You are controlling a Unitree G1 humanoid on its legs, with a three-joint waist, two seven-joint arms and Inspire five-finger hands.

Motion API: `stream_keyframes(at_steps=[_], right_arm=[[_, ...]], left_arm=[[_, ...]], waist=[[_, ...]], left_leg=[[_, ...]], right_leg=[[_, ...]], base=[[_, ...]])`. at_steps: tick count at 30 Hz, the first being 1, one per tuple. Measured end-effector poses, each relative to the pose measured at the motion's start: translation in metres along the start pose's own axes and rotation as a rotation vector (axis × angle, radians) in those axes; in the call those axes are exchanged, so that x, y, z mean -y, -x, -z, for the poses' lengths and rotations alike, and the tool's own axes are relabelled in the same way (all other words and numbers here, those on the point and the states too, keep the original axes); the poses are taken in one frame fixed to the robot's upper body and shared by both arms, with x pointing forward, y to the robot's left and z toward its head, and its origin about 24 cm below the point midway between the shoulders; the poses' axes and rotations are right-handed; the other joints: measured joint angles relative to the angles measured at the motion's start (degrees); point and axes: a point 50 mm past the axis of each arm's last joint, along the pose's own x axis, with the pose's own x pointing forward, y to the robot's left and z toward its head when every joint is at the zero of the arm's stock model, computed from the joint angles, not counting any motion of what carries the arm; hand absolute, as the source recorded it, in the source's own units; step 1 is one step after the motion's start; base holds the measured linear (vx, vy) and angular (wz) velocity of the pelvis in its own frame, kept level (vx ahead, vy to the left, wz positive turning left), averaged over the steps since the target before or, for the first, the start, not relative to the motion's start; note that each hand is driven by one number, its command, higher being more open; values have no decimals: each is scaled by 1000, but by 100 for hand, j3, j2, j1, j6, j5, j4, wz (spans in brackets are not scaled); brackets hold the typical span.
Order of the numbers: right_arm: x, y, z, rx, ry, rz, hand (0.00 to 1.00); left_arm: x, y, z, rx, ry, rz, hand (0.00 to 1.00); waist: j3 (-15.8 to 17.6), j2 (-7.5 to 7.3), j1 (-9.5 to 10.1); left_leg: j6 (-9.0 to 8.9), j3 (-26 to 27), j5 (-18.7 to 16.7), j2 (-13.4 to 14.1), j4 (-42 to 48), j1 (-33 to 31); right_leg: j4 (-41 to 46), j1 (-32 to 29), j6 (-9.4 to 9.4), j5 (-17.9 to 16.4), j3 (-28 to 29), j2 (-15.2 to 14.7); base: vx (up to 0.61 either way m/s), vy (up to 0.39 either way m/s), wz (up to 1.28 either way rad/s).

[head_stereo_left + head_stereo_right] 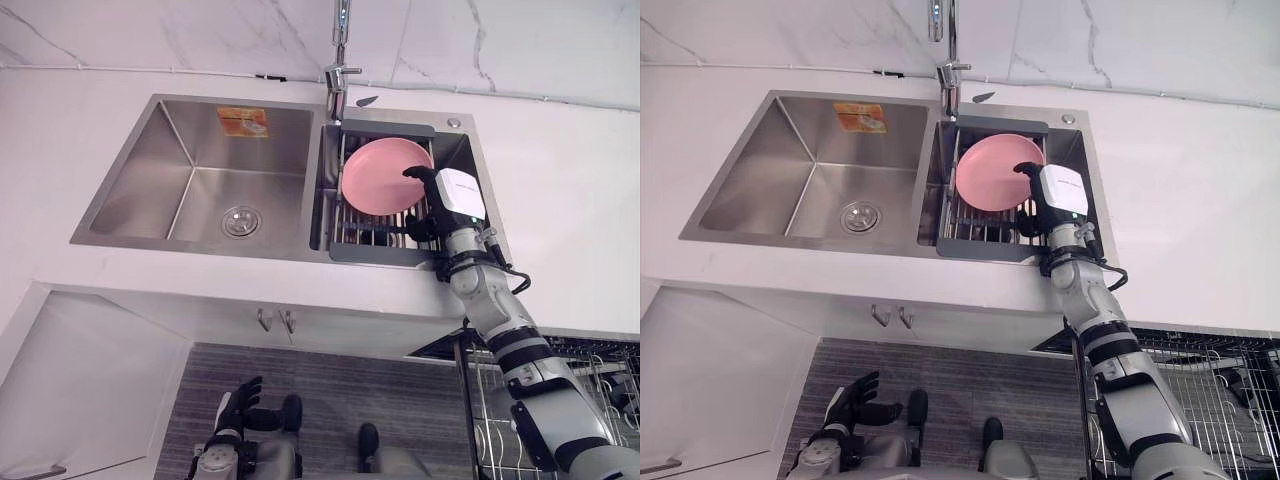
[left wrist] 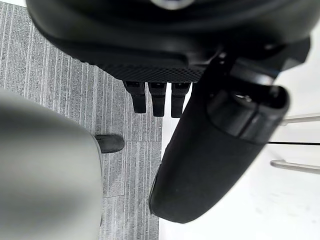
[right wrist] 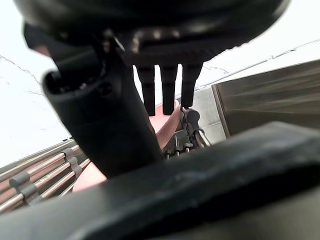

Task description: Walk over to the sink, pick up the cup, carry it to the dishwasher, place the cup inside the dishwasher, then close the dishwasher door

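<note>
A pink plate [image 1: 380, 175] stands tilted in a dark dish rack [image 1: 372, 238] in the sink's right basin [image 1: 462, 150]. My right hand [image 1: 455, 195] reaches into that basin at the plate's right edge, and its dark thumb lies against the rim. In the right wrist view its fingers [image 3: 168, 87] are straight and point at the plate [image 3: 167, 122], holding nothing. I see no cup. My left hand [image 1: 238, 403] hangs low over the floor with its fingers [image 2: 159, 97] straight and empty.
The sink's left basin [image 1: 200, 185] has a drain and a sticker on its back wall. A chrome tap [image 1: 340, 70] rises between the basins. White counter surrounds the sink. The dishwasher's wire rack [image 1: 590, 370] sticks out at lower right, below the counter.
</note>
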Motion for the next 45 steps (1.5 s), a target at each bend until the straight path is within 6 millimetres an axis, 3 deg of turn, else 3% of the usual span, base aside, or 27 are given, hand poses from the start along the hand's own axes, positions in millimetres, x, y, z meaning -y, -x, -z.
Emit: stream_keyframes(at_steps=[17, 31, 40, 45], right_arm=[[3, 1, -5, 58, 19, -8, 30], [20, 26, -29, 191, -45, 75, 30], [34, 29, -34, 268, -8, 90, 30], [31, 34, -29, 266, 3, 68, 30]], left_arm=[[0, -1, -2, 5, -2, 2, 90], [-1, -1, -1, -2, -28, 7, 90], [-2, -1, 1, -10, -29, 8, 90], [-2, 0, 3, -19, -31, 8, 90]], waist=[[18, -8, 24], [17, -14, -30], [-4, -24, -78], [-72, -42, -91]], left_leg=[[-4, 12, 33, 43, 2, -58], [2, 142, 36, 46, 29, 149], [-19, 162, 16, 54, 28, 170], [-17, 163, 17, 55, 28, 170]], right_leg=[[22, -70, -8, 17, 25, -1], [-31, 90, -41, 39, 199, -11], [-21, 89, -40, 67, 220, -7], [-38, 90, -37, 80, 221, -5]], base=[[0, -1, 0], [34, -8, -6], [-33, 2, 0], [0, 0, 0]])
